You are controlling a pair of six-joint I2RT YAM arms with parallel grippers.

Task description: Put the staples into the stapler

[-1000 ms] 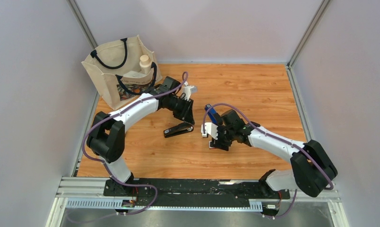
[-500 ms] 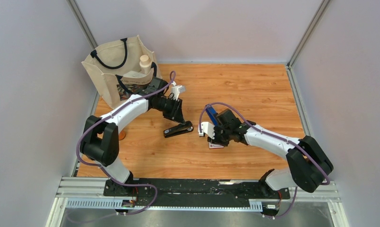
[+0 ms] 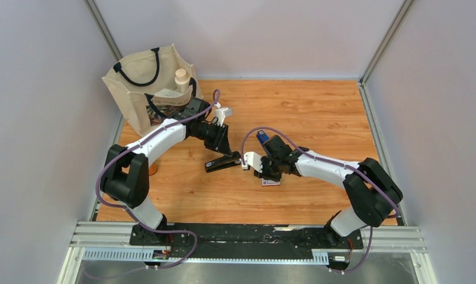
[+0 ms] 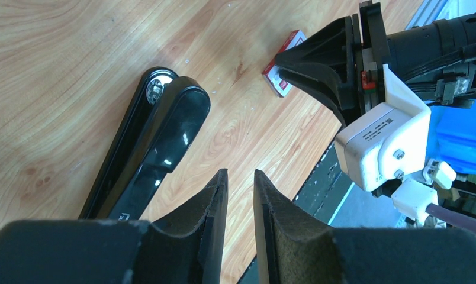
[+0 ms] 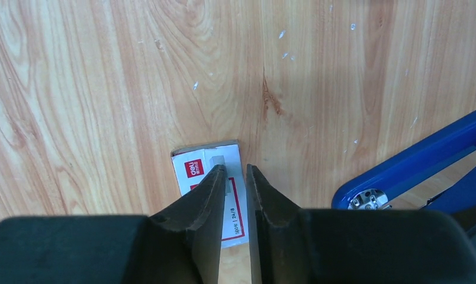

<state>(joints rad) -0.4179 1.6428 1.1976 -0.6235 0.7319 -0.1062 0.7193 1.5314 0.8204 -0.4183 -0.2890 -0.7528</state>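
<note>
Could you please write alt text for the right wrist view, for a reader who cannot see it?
The right gripper, jaws nearly closed, points down over the staples, a white and red box lying flat on the wooden table. Part of the blue stapler shows at the right edge.

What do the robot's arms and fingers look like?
Both arms have white shells with chunky black joints, and a thin purple cable loops along each one. The left arm and right arm stand on a black rail. Each gripper, left and right, has two black wedge-shaped fingers with a rough, matte inner face. A small white box sits by each wrist.
</note>
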